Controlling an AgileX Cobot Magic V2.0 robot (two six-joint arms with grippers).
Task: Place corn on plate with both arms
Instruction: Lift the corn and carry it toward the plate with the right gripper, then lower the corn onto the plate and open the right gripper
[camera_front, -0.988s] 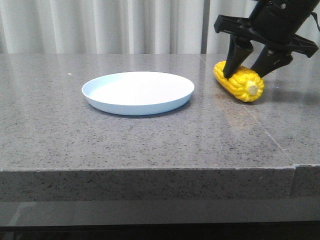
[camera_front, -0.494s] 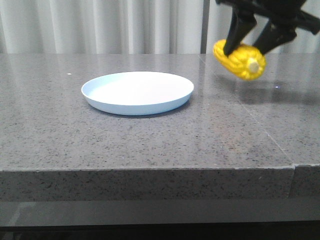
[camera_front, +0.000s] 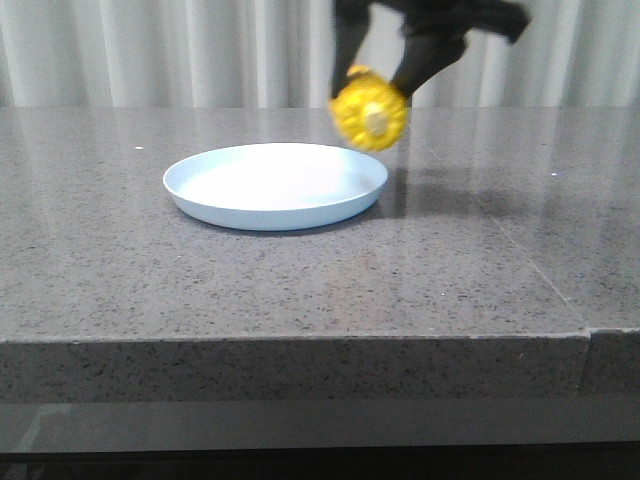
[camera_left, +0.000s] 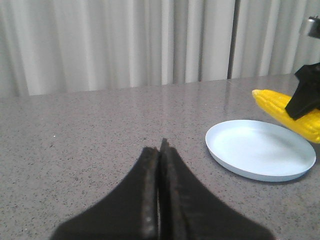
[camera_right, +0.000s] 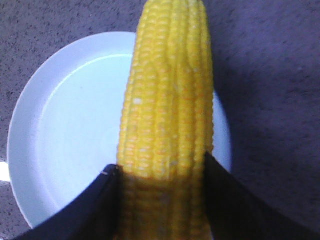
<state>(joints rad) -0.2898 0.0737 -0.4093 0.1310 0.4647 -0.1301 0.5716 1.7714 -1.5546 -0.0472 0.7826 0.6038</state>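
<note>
My right gripper (camera_front: 375, 85) is shut on the yellow corn (camera_front: 369, 117) and holds it in the air just above the right rim of the pale blue plate (camera_front: 190, 195). In the right wrist view the corn (camera_right: 167, 110) lies between the two fingers (camera_right: 240, 200) over the plate (camera_right: 65, 150). The left wrist view shows the plate (camera_left: 250, 165) with the corn (camera_left: 280, 107) at its far side, and my left gripper (camera_left: 160, 150) shut and empty over the bare table. The left arm is out of the front view.
The grey stone table (camera_front: 300, 290) has its front edge near the camera and a seam on the right. Pale curtains (camera_front: 180, 50) hang behind the table.
My right gripper has lifted the corn off the table at the right and carried it left to the plate's right rim. The plate has not moved.
</note>
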